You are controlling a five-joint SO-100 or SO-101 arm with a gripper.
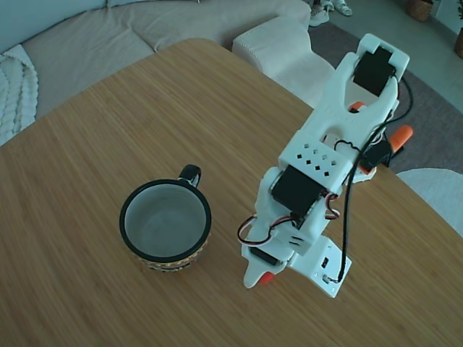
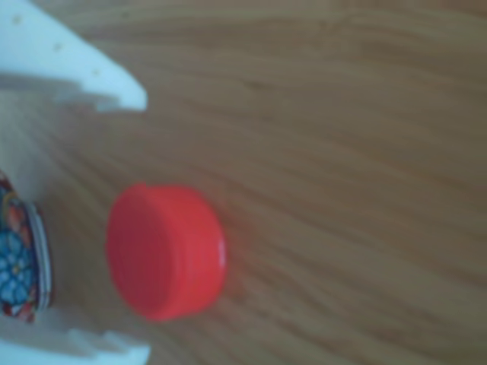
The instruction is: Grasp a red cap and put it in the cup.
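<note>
One wooden table [image 1: 108,144] fills most of the fixed view, with a pale sofa [image 1: 145,29] behind its far edge; on the table stands the white arm [image 1: 325,152], bent forward and down, black motors and loose wires showing along it, orange parts near its base at the upper right. Left of the arm, apart from it, stands the cup [image 1: 165,225], upright, black rim, pale inside with nothing in it, handle pointing away toward the sofa, a patterned band on its outer wall; in the other view only a sliver of that band [image 2: 17,262] shows at the left edge, blue flowers on it.

The gripper [image 1: 258,277] is lowered to the table just right of the cup; in the other view its two white fingers [image 2: 84,72] enter from the left, one at the top and one at the bottom, spread wide and holding nothing. The cap [image 2: 166,251] lies on the table between them, nearer the lower finger, touching neither as far as the blur allows; in the fixed view only a small red edge [image 1: 266,277] peeks out beneath the gripper.
</note>
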